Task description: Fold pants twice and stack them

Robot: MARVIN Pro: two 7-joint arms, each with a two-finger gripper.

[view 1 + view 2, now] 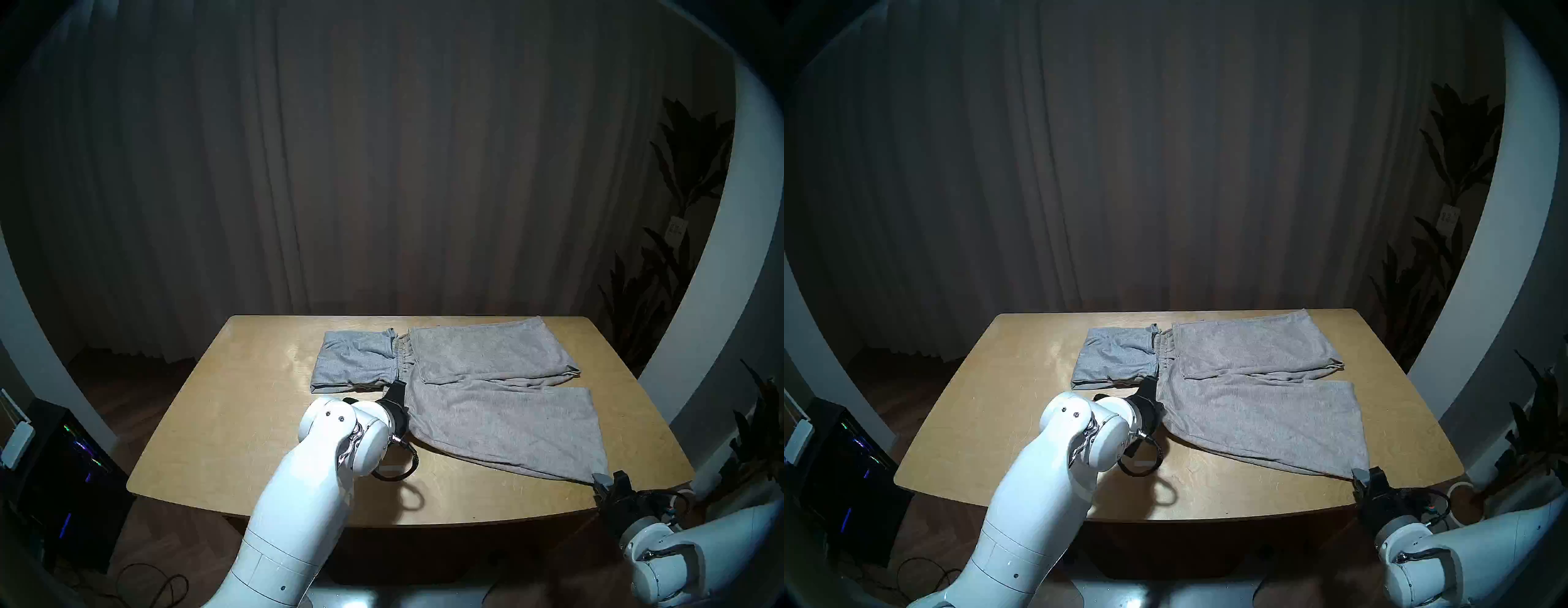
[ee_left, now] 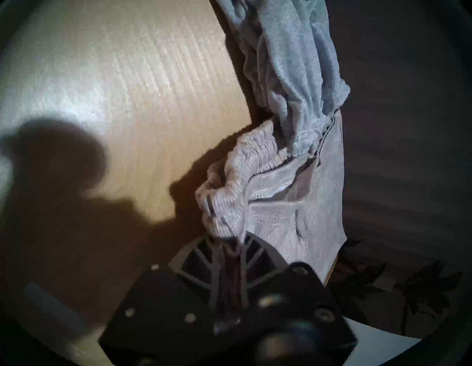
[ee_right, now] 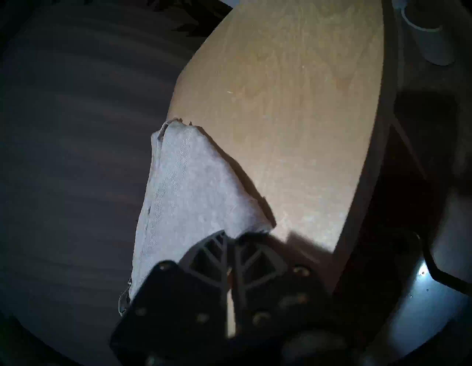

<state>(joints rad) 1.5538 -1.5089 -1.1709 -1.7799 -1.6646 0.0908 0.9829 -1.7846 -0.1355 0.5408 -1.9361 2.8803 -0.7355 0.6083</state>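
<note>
Head stereo left: beige-grey pants (image 1: 500,407) are lying spread on the tabletop (image 1: 220,424); left gripper (image 1: 398,388) is pinching their waistband, right gripper (image 1: 604,482) is clamping the near leg's hem corner.

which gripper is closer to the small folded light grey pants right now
Left. The left gripper, shut on the beige-grey pants' waistband, sits just beside the light grey pants. The right gripper pinches the leg hem at the table's near right corner.
</note>
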